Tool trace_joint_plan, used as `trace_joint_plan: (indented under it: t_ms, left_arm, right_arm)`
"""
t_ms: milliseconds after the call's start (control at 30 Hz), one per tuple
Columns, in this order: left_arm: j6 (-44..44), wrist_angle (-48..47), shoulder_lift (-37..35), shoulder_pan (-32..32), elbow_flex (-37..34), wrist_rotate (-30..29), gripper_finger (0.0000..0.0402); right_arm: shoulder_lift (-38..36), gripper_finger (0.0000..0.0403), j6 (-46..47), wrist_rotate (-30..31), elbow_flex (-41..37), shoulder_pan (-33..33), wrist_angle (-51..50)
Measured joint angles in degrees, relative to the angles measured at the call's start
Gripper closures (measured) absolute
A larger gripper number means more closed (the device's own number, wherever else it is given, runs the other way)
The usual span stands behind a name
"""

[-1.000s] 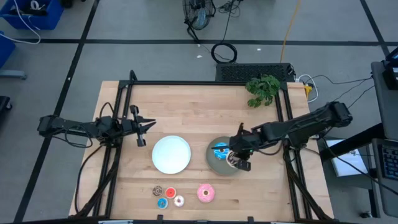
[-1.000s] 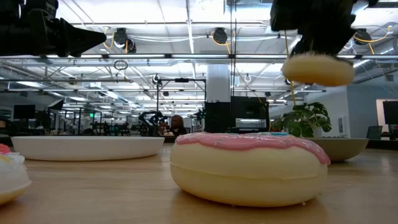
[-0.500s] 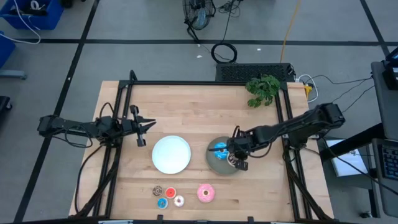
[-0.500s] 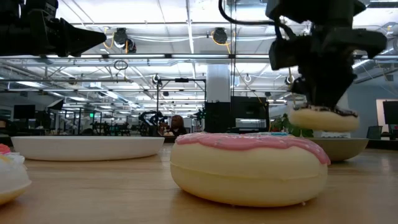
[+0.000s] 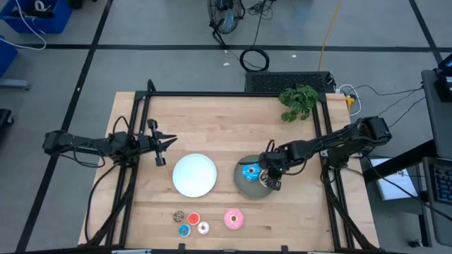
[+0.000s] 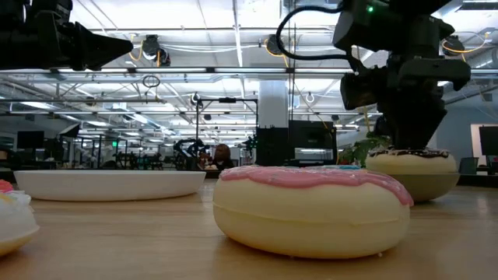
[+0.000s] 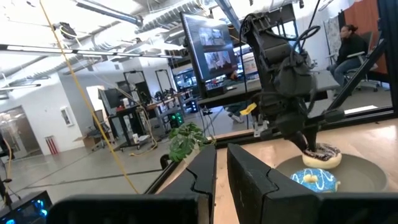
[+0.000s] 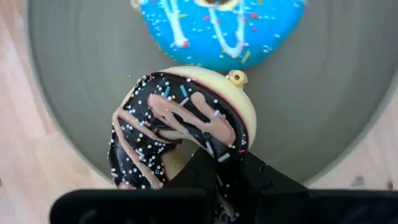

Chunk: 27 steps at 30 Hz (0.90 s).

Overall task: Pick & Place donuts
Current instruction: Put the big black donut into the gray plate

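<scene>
Table: light wooden top inside a black frame; a green plant stands at its far right corner.
Left arm: rests over the table's left edge, well apart from all donuts. The left gripper points toward the table centre with fingers spread apart, holding nothing.
Right arm: reaches in from the right side, wrist over the grey plate.
White plate: near the table centre, just left of the grey plate; holds nothing.
Grey plate: right of the white plate; carries two of the larger donuts.
Right gripper: over the right part of the grey plate, fingers pinching the dark brown sprinkled donut. The right wrist view shows the fingers at the donut's hole and rim. The low view shows the donut down at the plate rim level.
Blue donut: lies flat on the grey plate, just beside the dark brown one.
Pink donut: lies flat on the table's near edge, in front of the grey plate, apart from it.
Tiny donuts: four in a cluster left of the pink donut, in front of the white plate — brown, red, blue, white.
</scene>
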Motion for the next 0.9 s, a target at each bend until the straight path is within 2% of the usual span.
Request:
trace_joint_plan:
  t_ms: [533, 900]
  left_arm:
    - [0.0, 0.0, 0.0, 0.0, 0.0, 0.0, 0.0355]
    - [0.0, 0.1, 0.0, 0.0, 0.0, 0.0, 0.0355]
  right_arm:
    - [0.1, 0.039, 0.7, -1.3, 0.0, -3.9, -0.3]
    - [0.1, 0.039, 2.1, -1.5, 0.0, -4.0, 0.4]
